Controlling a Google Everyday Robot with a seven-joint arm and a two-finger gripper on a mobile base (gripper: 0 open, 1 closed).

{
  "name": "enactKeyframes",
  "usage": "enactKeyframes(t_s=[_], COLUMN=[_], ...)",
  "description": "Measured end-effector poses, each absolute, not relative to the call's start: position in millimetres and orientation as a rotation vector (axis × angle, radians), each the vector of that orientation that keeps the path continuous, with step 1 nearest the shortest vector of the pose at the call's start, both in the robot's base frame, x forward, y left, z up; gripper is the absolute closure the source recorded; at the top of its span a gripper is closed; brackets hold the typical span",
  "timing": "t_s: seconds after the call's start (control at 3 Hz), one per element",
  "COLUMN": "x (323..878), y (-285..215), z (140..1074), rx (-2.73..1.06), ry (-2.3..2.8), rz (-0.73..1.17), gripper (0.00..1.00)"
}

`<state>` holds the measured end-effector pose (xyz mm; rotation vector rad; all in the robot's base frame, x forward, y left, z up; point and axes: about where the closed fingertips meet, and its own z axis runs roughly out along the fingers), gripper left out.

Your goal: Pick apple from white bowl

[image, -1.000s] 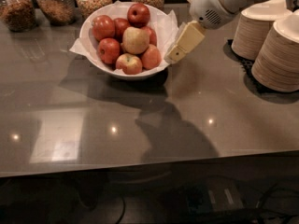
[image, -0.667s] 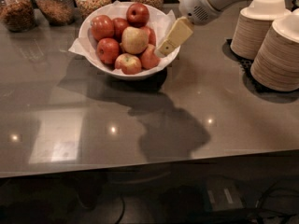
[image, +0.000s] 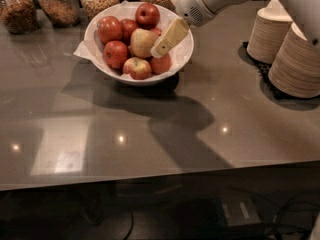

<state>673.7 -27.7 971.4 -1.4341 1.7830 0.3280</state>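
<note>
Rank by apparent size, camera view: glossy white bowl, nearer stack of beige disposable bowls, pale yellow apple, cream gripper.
1. glossy white bowl
2. nearer stack of beige disposable bowls, cropped by frame edge
3. pale yellow apple and cream gripper over the bowl's right side: alike, unranked

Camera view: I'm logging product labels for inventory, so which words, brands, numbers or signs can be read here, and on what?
None: no readable text shows anywhere.
Glossy white round bowl of red apples: no sticker or print visible.
Glass jars of dry food and stacked beige disposable bowls: no labels visible.
Cream-coloured gripper, over the right side of the white bowl, above the apples: no marking readable.
</note>
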Motion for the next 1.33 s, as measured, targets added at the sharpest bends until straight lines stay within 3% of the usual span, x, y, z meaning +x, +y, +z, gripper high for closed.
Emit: enactKeyframes(t_s=[1.33], x=[689], y=[22], z=[931], rx=[-1.508], ry=[1.786], rz=[0.469], gripper=[0.0])
